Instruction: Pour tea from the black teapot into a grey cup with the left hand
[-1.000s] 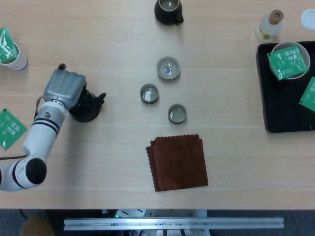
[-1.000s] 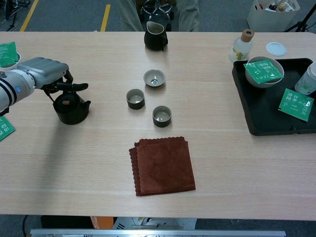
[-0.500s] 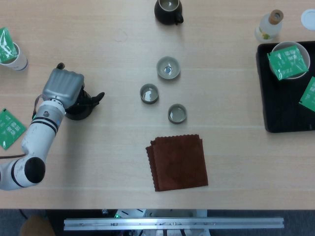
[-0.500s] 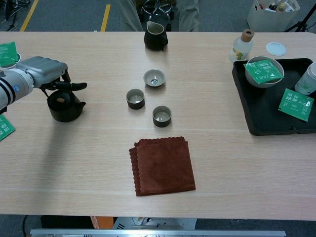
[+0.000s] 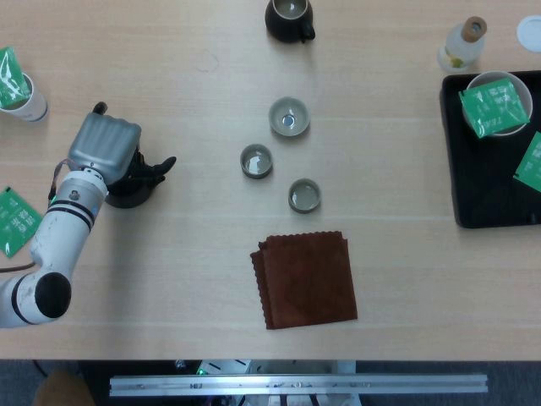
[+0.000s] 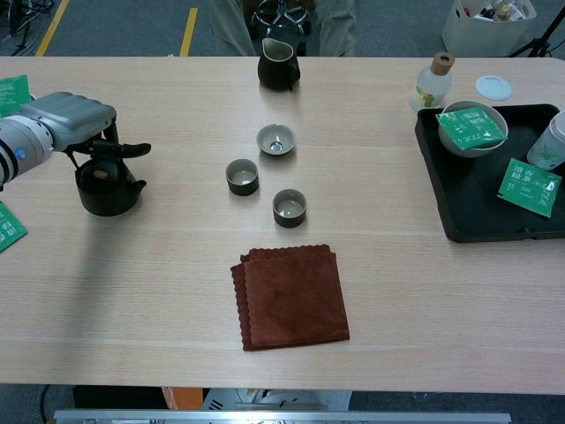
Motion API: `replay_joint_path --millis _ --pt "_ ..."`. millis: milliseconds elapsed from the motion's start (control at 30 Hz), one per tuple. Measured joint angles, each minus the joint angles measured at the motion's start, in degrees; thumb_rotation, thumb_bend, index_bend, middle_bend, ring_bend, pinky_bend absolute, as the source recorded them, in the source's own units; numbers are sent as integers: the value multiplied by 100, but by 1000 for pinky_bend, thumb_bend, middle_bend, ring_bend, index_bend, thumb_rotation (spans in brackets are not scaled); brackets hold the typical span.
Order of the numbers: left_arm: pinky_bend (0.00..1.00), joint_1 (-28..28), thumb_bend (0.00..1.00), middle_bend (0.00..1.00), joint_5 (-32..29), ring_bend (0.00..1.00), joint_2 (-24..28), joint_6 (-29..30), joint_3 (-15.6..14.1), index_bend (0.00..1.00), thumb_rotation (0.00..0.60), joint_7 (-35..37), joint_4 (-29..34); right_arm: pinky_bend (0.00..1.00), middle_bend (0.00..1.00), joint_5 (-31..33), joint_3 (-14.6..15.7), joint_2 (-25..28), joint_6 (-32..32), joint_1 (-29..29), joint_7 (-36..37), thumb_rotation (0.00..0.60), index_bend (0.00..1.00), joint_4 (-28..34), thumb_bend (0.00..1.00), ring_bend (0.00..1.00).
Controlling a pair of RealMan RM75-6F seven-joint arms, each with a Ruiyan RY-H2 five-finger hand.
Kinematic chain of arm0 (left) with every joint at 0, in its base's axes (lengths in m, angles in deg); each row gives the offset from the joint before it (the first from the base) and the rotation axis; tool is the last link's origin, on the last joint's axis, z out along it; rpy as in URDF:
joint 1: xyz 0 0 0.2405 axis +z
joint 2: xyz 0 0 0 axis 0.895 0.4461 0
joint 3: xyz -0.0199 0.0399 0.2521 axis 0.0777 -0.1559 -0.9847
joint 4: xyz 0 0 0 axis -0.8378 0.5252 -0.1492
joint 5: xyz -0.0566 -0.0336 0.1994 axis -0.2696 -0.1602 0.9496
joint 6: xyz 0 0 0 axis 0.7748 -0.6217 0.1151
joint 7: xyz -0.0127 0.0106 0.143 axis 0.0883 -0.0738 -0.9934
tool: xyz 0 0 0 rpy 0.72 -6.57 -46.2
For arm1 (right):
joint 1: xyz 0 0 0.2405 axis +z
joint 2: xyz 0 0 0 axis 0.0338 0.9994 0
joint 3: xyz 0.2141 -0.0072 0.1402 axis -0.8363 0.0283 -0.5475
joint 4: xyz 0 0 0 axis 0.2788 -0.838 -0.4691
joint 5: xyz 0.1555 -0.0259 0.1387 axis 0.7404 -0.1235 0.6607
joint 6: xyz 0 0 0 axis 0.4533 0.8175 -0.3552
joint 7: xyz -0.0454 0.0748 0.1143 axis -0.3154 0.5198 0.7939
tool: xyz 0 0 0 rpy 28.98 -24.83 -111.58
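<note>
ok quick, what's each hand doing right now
Left hand: holding the teapot by its handle, just off the table.
Right hand: not in view.

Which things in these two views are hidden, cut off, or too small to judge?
- Teapot handle, head view: covered by the left hand.
- Right hand: in neither view.
- Black tray: cut by the right edge, both views.
- Packet print: too small.
</note>
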Motion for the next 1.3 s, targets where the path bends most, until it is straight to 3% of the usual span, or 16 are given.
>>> replay_joint_path --millis 433,667,767,833,967,1067,1300 --pt "135 123 175 1000 534 845 214 349 -23 909 6 -15 229 235 309 -23 11 -21 -22 16 -14 600 223 24 72 180" --pt "134 220 174 1000 559 876 173 602 27 935 249 -81 171 235 309 -41 18 -1 16 -3 -21 600 223 54 72 180" --pt "134 262 175 1000 536 886 139 691 60 941 313 -126 112 235 309 -46 22 11 37 -17 -23 600 223 75 72 180" --pt "134 299 175 1000 538 892 114 760 94 947 255 -124 86 235 309 -51 26 18 42 -22 -28 600 223 86 73 180" --pt "135 385 175 1000 561 900 92 840 193 957 38 2 55 235 309 -60 29 30 52 -27 -47 600 223 114 73 180" --pt "134 454 175 1000 608 908 67 918 275 971 0 122 17 234 309 -69 28 38 59 -27 -66 600 223 137 72 180" --pt "154 565 199 1000 535 933 0 1023 427 997 24 188 -76 234 309 -80 34 57 84 -41 -109 600 223 190 73 180"
